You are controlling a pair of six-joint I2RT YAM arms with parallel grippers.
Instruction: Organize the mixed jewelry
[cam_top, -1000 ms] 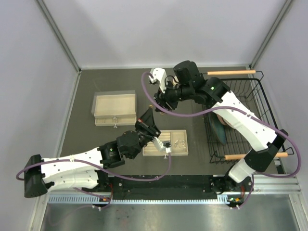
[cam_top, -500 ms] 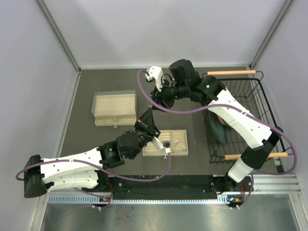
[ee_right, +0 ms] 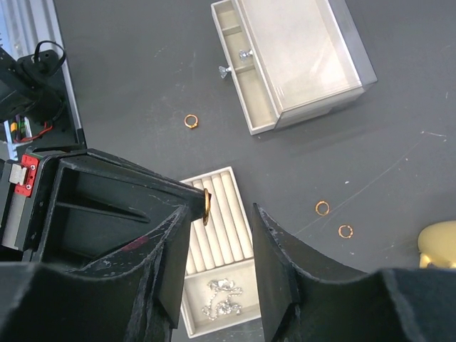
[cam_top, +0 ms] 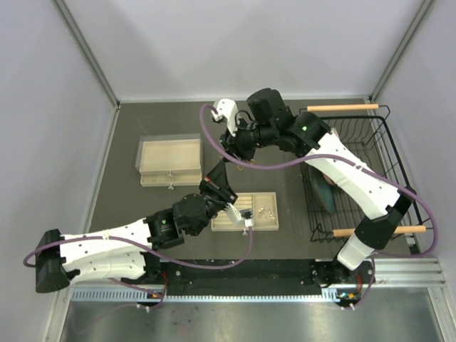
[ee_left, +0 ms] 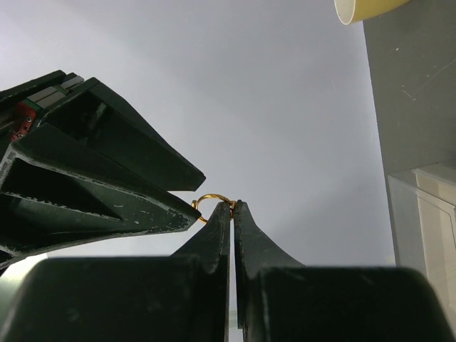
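Dark grey tabletop [cam_top: 178, 121] enclosed by pale walls [cam_top: 235, 43], gold ring [ee_left: 212, 201] pinched in the closed left gripper [ee_left: 232, 205] above the cream slotted box [ee_right: 229, 242], right gripper [ee_right: 224, 210] parted around it, loose rings [ee_right: 322, 207] scattered on the surface, silvery cluster [ee_right: 219, 298] laid in the box.

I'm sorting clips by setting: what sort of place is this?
Probably a robotics lab test cell, not a home: blank grey wall panels box in a dark table, and an aluminium rail runs along its near edge.

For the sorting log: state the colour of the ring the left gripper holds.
The ring is gold; left wrist view.
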